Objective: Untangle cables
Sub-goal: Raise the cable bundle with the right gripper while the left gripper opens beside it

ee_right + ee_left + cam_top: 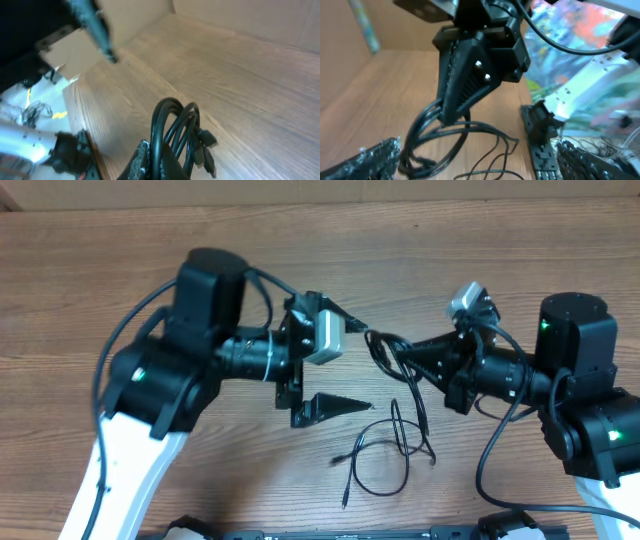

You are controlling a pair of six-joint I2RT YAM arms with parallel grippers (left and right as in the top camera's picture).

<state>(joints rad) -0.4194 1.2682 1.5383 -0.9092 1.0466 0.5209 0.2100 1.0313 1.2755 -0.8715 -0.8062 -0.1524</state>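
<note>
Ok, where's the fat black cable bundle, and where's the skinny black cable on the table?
fat black cable bundle (160, 122): right wrist view, left side of loop.
skinny black cable (380, 494): overhead view, bottom of loop.

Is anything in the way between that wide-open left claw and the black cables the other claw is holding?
Nothing visible. From overhead, only bare table lies between the open left gripper and the cable bundle pinched by the right gripper. The bundle hangs just off the left gripper's fingertips.
</note>
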